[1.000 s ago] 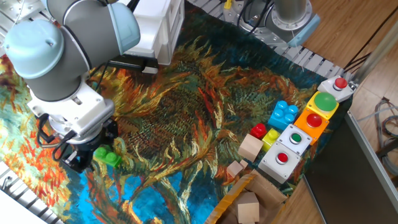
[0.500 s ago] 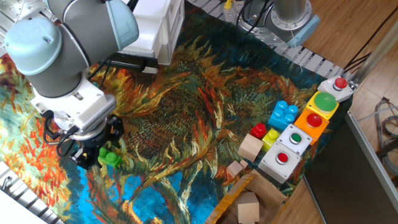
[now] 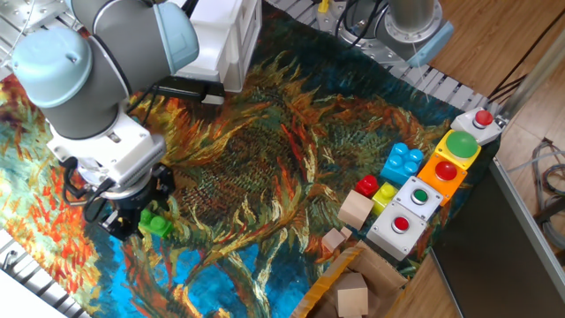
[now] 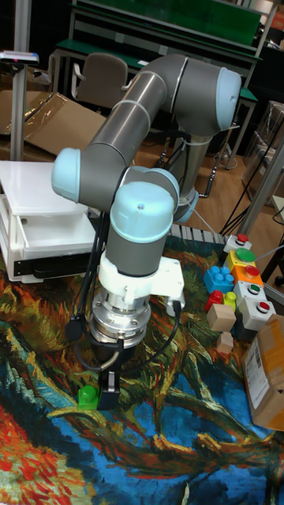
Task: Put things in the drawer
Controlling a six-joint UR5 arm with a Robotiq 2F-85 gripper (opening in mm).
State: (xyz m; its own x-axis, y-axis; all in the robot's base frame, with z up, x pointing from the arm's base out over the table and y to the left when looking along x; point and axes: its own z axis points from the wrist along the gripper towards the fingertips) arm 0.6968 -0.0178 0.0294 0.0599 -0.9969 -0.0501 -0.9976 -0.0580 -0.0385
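Note:
The green brick (image 3: 156,224) lies on the painted cloth at the near left, studs up; in the tall fixed view the green brick (image 4: 88,395) is just left of a dark fingertip. My gripper (image 3: 131,223) is lowered to the cloth right against the brick, and it looks open; the gripper (image 4: 103,391) has one finger hidden behind the wrist. The brick rests on the cloth, not lifted. The white drawer (image 3: 222,42) stands at the back left; the drawer (image 4: 49,237) looks pulled out from its cabinet.
Blue (image 3: 404,162), red (image 3: 367,185) and yellow (image 3: 386,192) bricks and wooden cubes (image 3: 355,209) sit at the right beside a row of button boxes (image 3: 420,199). A cardboard box (image 3: 351,287) stands at the near right edge.
The gripper has come down and shifted toward the green brick over the last second. It has barely moved in the last half second. The brick has stayed in place.

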